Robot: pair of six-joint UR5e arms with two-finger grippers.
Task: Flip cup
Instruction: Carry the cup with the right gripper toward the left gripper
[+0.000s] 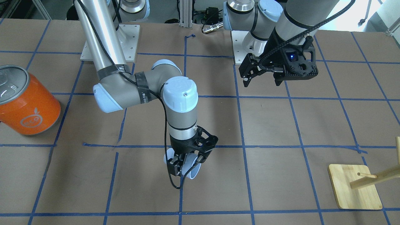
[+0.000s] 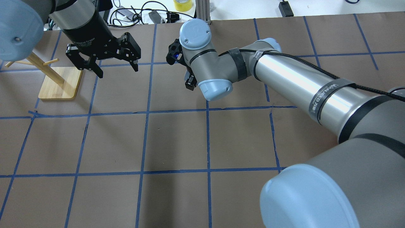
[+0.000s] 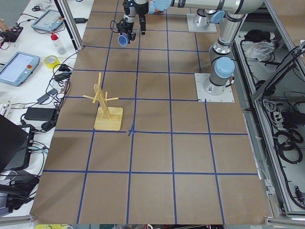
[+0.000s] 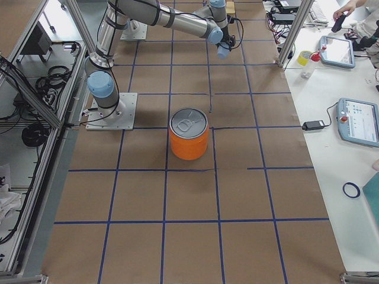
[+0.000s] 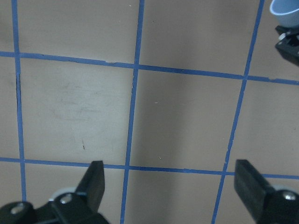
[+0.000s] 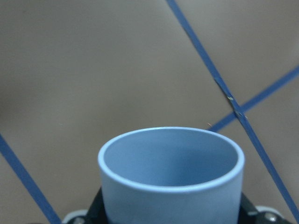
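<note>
The cup [image 1: 192,170] is a small pale lavender-blue tumbler. My right gripper [image 1: 184,165] is shut on it near the table's middle. The cup is tilted, with its open mouth turned toward the wrist camera. In the right wrist view the cup [image 6: 170,172] fills the lower middle, its darker blue inside showing, with brown table beyond. In the overhead view the right wrist [image 2: 202,63] hides the cup. My left gripper [image 1: 262,80] is open and empty, raised over the table by its base. Its fingers [image 5: 96,179] frame bare table, and the cup's rim [image 5: 287,10] shows at the top right.
A large orange can [image 1: 28,103] with a metal lid stands at the table's end on my right side. A wooden peg rack on a board [image 1: 354,190] stands at the far edge on my left side. Blue tape lines grid the brown table.
</note>
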